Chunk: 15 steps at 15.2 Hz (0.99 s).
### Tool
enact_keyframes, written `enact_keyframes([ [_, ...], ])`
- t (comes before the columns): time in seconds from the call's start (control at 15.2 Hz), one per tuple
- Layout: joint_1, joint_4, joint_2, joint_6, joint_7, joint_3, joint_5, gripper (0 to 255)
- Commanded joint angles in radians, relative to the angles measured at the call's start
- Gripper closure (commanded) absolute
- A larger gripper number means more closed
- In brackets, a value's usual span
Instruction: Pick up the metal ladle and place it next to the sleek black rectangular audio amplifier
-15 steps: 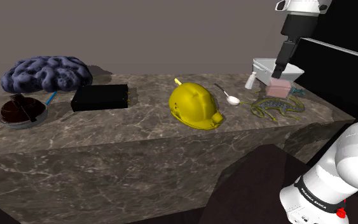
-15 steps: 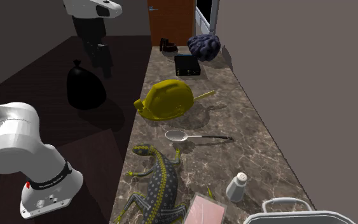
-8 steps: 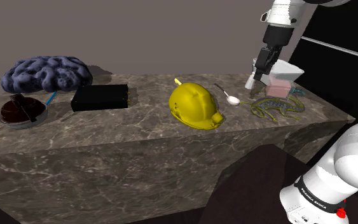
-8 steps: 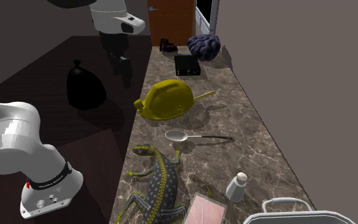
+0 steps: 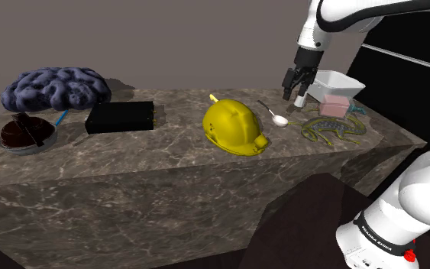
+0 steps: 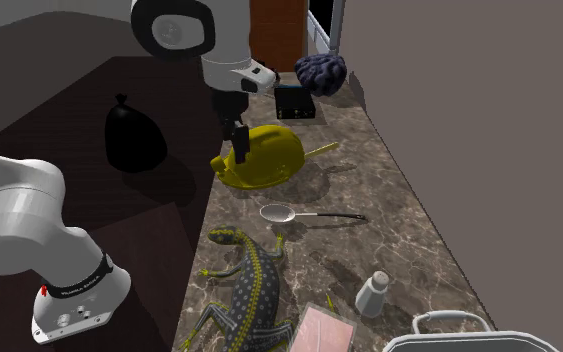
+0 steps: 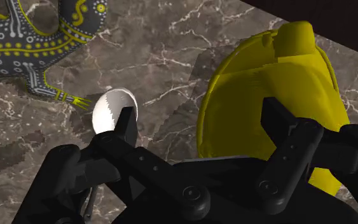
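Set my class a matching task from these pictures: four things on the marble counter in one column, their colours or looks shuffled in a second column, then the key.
Column one
1. ladle
2. hard hat
3. amplifier
4. lizard

Column two
A. yellow all over
B. dark with yellow dots
C. pale bowl, thin dark handle
D. plain black, rectangular

Pairs: 1-C, 2-A, 3-D, 4-B
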Motion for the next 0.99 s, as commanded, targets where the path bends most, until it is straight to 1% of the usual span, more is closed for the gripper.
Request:
enact_keyframes([
  [0.0, -0.014, 0.025, 0.065, 0.045, 0.015, -0.013, 0.005, 0],
  [0.46, -0.056, 0.114, 0.288, 0.189, 0.054, -0.063, 0.039, 0],
  [0.92, -0.101, 0.243, 0.516, 0.291, 0.075, -0.109, 0.104, 0],
])
